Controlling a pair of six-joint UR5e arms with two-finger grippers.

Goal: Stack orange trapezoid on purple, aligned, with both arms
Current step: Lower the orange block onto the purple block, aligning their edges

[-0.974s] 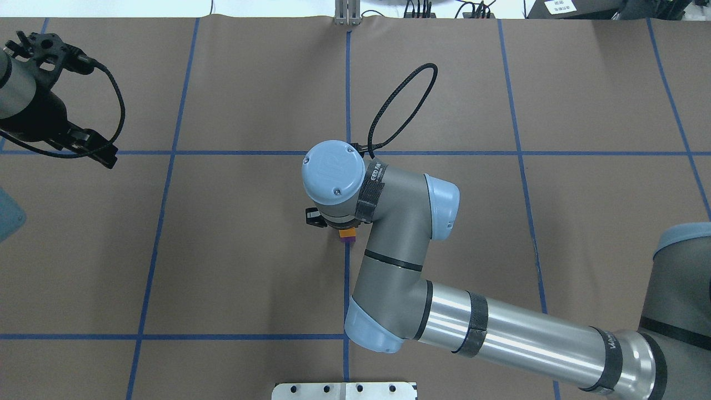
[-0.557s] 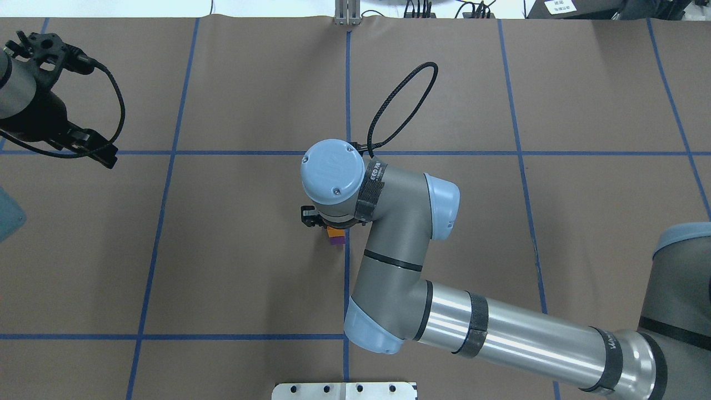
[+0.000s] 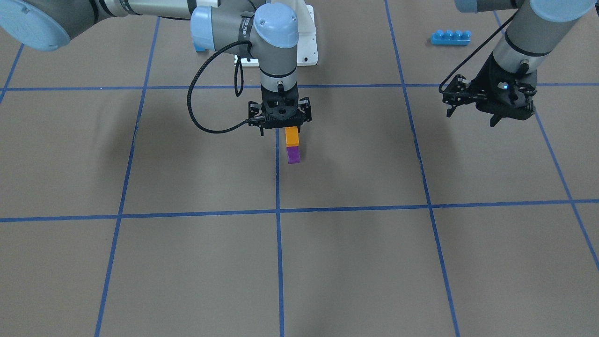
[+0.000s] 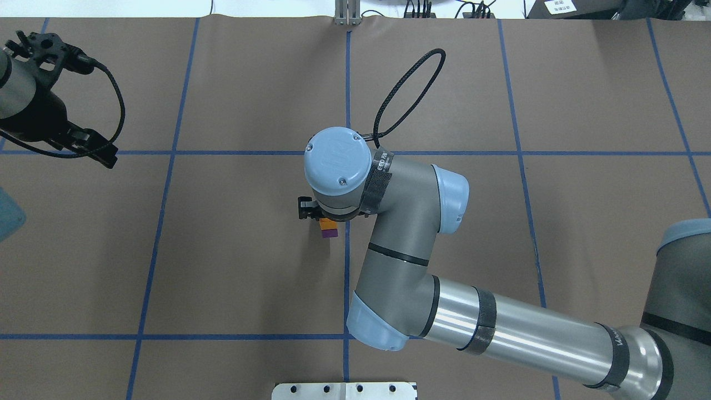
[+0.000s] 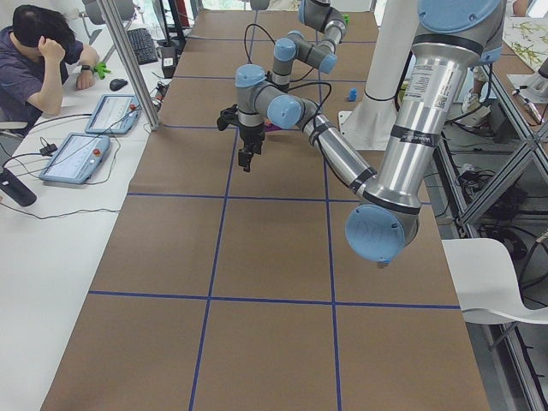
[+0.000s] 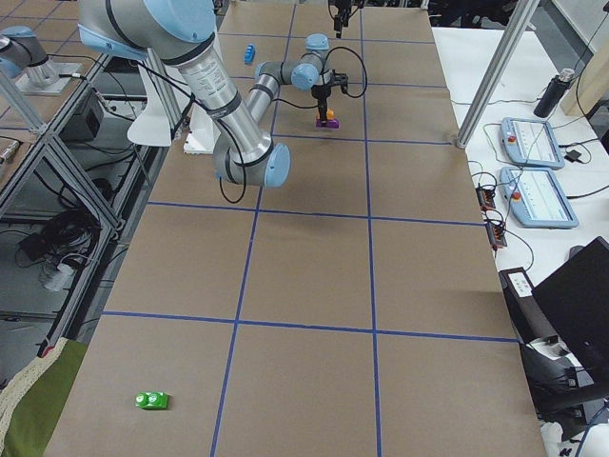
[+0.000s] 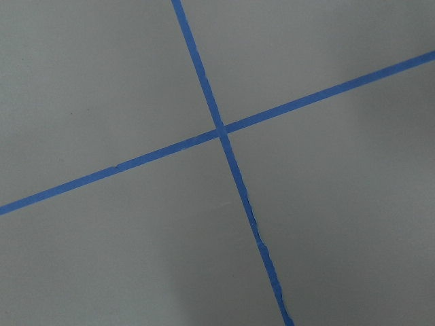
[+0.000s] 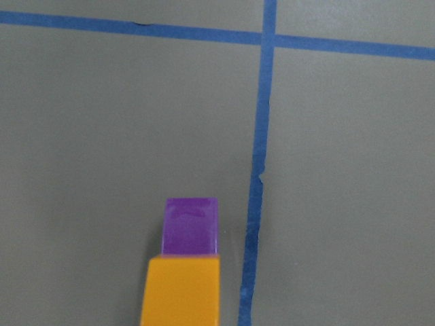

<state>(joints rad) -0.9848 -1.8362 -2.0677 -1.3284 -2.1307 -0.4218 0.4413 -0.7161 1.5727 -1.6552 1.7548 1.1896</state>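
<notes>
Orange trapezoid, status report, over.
Right gripper open above orange trapezoid, which sits on the purple block. Left gripper off to the side, holding nothing, fingers open. Nothing in the way.

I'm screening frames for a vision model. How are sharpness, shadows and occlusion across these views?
Front-facing: sharp, soft arm shadows, orange trapezoid on the purple under the right gripper. Overhead: the arm hides most of both. Right wrist: close, slightly soft. Left wrist: only tape.

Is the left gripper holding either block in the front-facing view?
No: the left gripper hangs apart, nothing between its fingers, while the orange trapezoid sits on the purple.
</notes>
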